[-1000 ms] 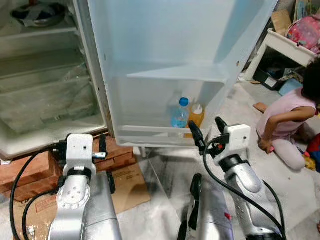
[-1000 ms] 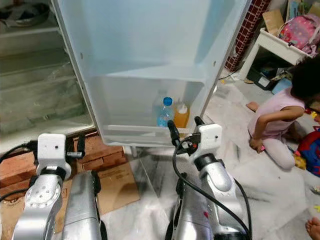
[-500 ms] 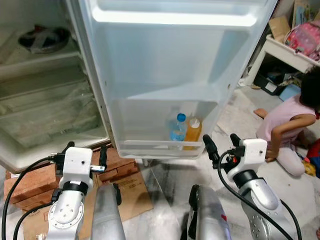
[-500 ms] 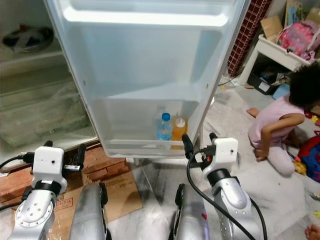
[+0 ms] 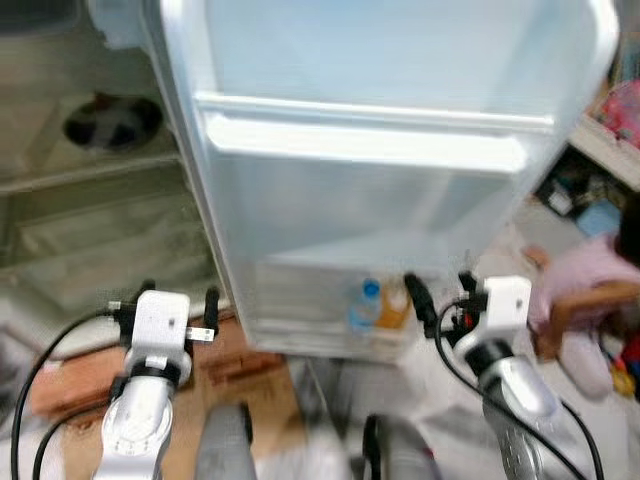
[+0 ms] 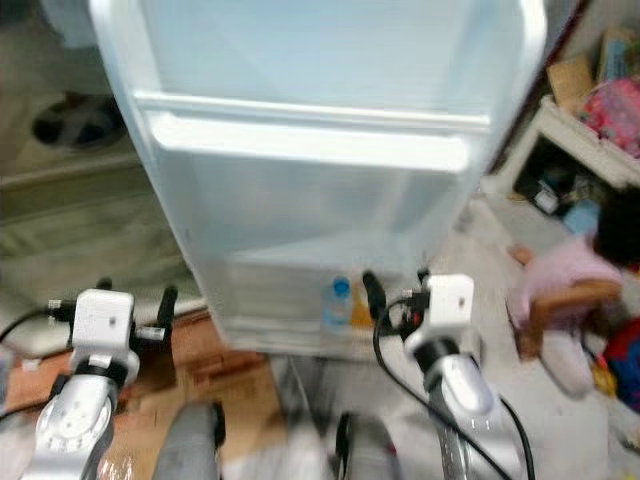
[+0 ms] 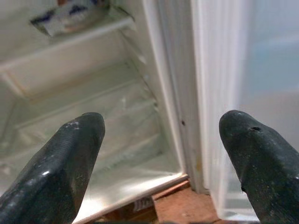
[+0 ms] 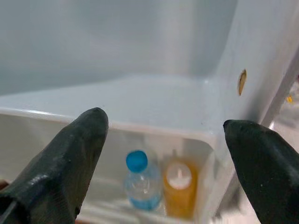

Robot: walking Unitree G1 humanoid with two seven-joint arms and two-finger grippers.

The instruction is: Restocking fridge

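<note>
The fridge door (image 5: 380, 180) stands open in front of me. Its bottom door shelf (image 8: 154, 128) holds a blue-capped water bottle (image 5: 367, 306) beside an orange bottle (image 5: 396, 309). My right gripper (image 5: 440, 293) is open and empty, just in front of that shelf, right of the bottles and apart from them. The right wrist view looks at the water bottle (image 8: 140, 183) and the orange bottle (image 8: 179, 191) between its fingers. My left gripper (image 5: 180, 300) is open and empty, held before the fridge compartment (image 7: 93, 116), near the door's hinge edge.
A dark bowl (image 5: 112, 122) sits on an inner fridge shelf. Bricks and cardboard (image 5: 240, 365) lie under the fridge. A person in pink (image 5: 595, 300) sits on the floor at the right, near a white table (image 5: 610, 150) with clutter. The eye views are blurred.
The head view has swung upward and blurred, showing more of the upper door. Both grippers stay open and empty at about the same height before the fridge.
</note>
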